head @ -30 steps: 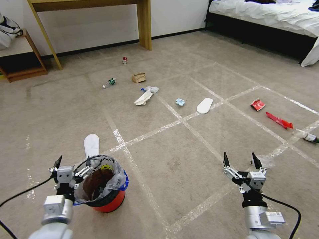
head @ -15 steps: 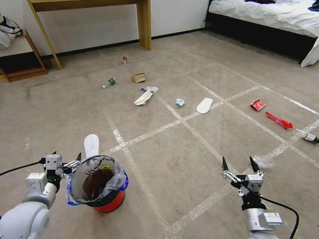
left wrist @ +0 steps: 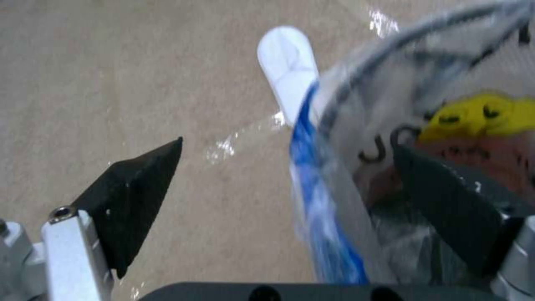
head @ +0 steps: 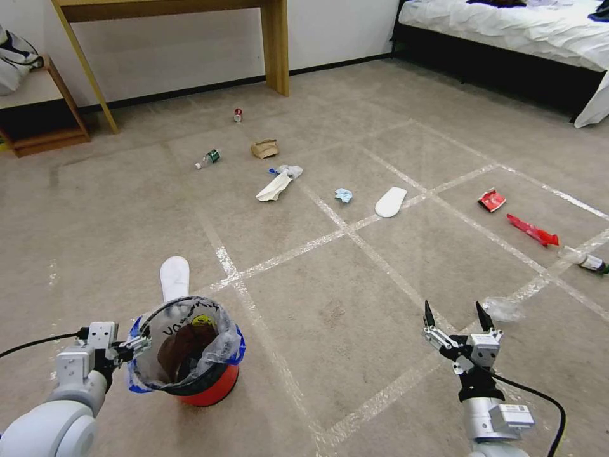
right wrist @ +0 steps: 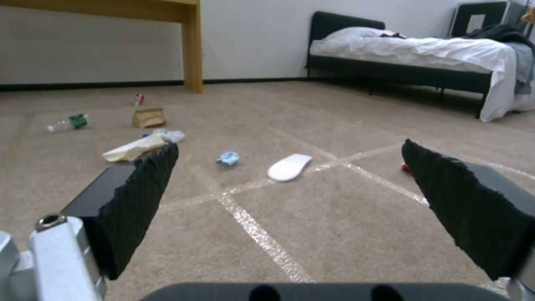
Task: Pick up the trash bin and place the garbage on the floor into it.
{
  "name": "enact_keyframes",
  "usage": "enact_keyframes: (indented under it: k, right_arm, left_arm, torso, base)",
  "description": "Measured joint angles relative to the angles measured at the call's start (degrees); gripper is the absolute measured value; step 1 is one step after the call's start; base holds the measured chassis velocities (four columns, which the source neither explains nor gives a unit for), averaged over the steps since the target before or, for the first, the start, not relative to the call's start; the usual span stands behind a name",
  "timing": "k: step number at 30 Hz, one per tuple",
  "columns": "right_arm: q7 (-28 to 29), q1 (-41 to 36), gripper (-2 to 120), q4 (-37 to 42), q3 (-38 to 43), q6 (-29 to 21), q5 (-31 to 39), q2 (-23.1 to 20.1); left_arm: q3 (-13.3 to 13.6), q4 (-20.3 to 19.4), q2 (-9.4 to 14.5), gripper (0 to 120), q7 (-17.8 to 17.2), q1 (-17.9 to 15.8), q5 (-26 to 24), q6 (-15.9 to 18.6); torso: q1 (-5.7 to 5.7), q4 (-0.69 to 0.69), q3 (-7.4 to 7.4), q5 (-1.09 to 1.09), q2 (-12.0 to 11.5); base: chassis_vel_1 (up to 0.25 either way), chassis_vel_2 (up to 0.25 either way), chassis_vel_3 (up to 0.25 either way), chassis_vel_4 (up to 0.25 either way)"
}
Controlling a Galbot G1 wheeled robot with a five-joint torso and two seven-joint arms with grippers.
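Head view: trash bin (head: 190,355) at lower left, left gripper (head: 141,346) at its rim, nearer than right gripper (head: 455,312), spread wide at lower right; garbage (head: 391,201) scattered mid-frame.

Left wrist view: jaws apart, apparently astride bin's blue-edged rim, one inside; black print unreadable.

Right wrist view: jaws apart; bottle label illegible.
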Motion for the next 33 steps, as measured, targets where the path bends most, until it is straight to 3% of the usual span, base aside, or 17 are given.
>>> enact_keyframes:
  k: [4, 15, 33]
  right_arm:
    - [0.0, -0.1, 100, -0.1, 0.1, 0.4, -0.1, 0.5]
    - [-0.4, -0.1, 100, -0.7, -0.1, 1.0, -0.6, 1.3]
    - [-0.4, -0.1, 100, -1.9, 0.7, 1.1, -1.0, 2.3]
  left_arm:
    - [1.1, 0.3, -1.0, 100, -2.6, -0.4, 0.8, 2.0]
    - [2.8, 1.8, -1.8, 100, -4.1, -2.7, 0.0, 4.0]
    - [12.1, 8.3, -2.2, 100, -10.1, -12.7, -6.1, 8.9]
  torso:
    - [0.0, 0.0, 0.0, 0.0, 0.0]
    - [0.0, 0.0, 0.0, 0.0, 0.0]
    - [0.0, 0.0, 0.01, 0.0, 0.0]
  base:
    - [0.0, 0.0, 0.0, 0.0]
    - [0.0, 0.0, 0.0, 0.0]
    - [0.0, 0.0, 0.0, 0.0]
